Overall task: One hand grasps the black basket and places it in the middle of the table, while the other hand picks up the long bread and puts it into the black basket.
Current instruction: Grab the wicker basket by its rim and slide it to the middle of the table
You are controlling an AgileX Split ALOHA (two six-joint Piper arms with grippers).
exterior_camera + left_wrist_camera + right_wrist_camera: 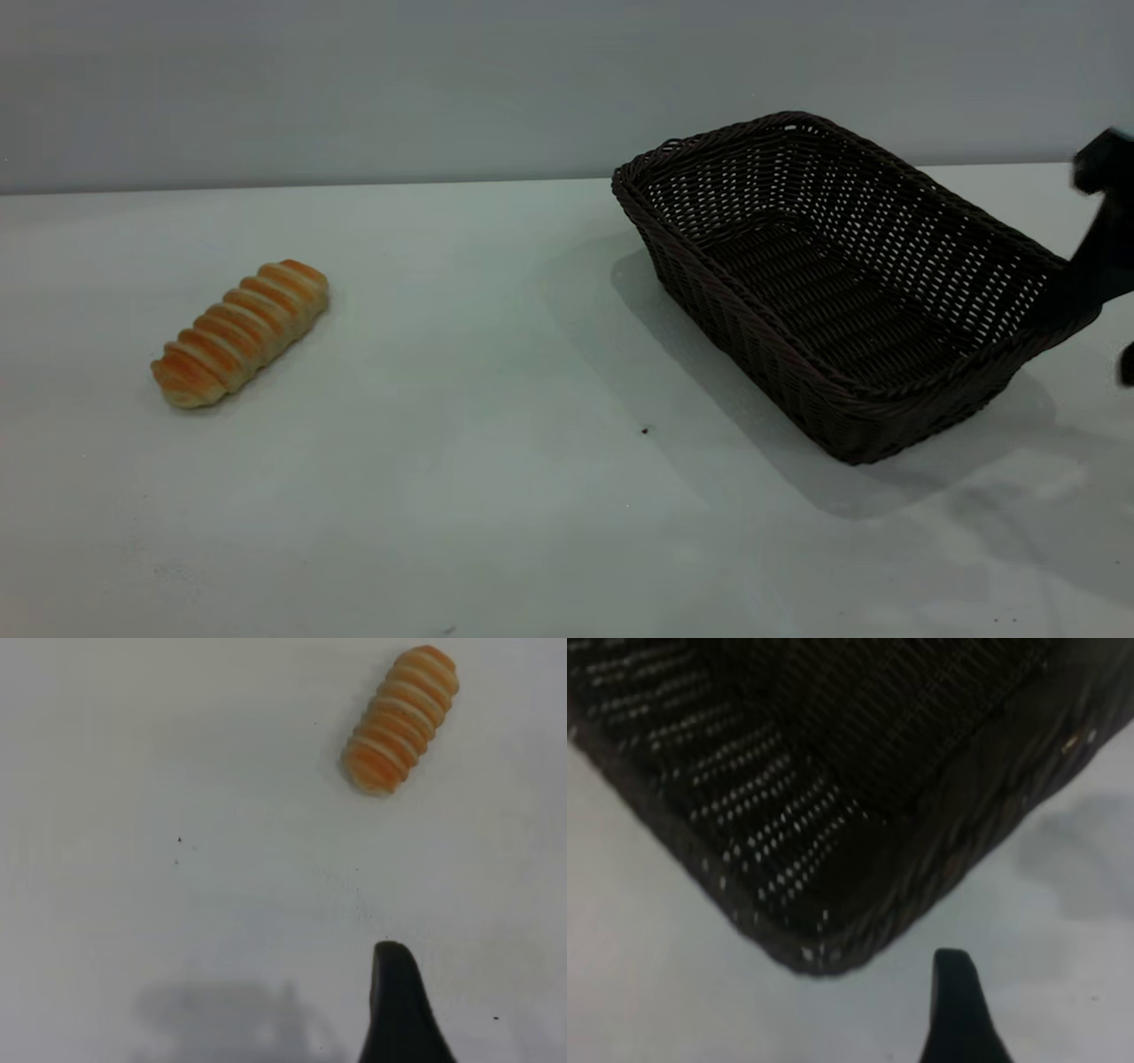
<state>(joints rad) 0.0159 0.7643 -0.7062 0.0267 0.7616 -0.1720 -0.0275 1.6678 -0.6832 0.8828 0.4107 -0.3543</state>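
Note:
The long bread [239, 332] lies flat on the white table [496, 496] at the left, golden-orange with pale ridges. The left wrist view shows the long bread [400, 719] some way ahead of my left gripper [400, 1014], which hangs over bare table and touches nothing. The black basket [842, 283] sits at the right, with nothing inside. My right gripper [1099, 257] is at the basket's right corner, by the exterior view's edge. In the right wrist view a strip of table separates my right gripper [957, 1010] from the basket's corner [806, 948].
A grey wall [354, 80] runs behind the table's far edge. Bare tabletop stretches between the bread and the basket, marked by a small dark speck [645, 431]. The basket casts a shadow on its left and front.

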